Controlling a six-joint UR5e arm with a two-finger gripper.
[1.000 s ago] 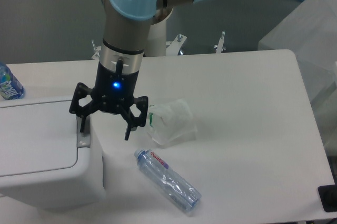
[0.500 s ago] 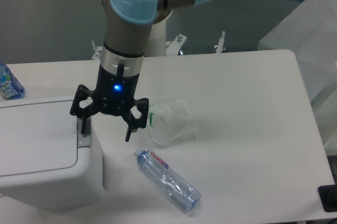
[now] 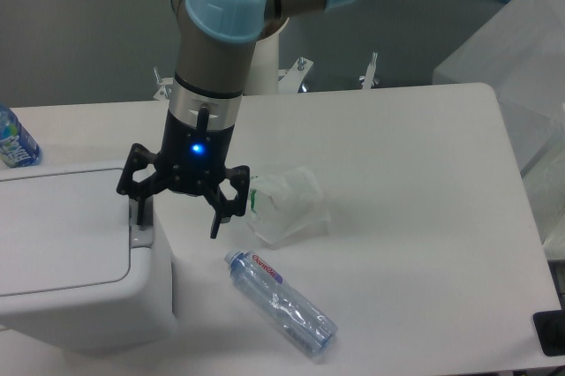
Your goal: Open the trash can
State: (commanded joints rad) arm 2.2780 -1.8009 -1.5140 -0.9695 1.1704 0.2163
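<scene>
Where the table (image 3: pixel 424 244) runs toward its near edge, a clear plastic water bottle (image 3: pixel 281 302) lies on its side, cap end pointing to the left and away from the camera, its label showing red lettering. At the near left corner stands the trash can (image 3: pixel 79 288), a large white box with rounded corners; its flat lid (image 3: pixel 57 226) is down, and a small grey push tab (image 3: pixel 140 236) sits at the lid's right edge. Just beyond the bottle, near the middle of the table, rests a crumpled translucent plastic bag (image 3: pixel 287 205) with a green mark on its left side. The gripper (image 3: pixel 177 214) hangs over the trash can's right rim with its two black fingers spread wide: the left finger (image 3: pixel 136 208) points down at the push tab, whether touching it cannot be told, while the right finger (image 3: pixel 217 215) hangs over the table between the trash can and the bag, holding nothing. A blue light glows on the gripper body. The robot arm (image 3: pixel 216 32), grey with pale blue caps, rises from the far edge. At the far left edge stands a second bottle (image 3: pixel 13 139) with a blue label, partly cut off.
</scene>
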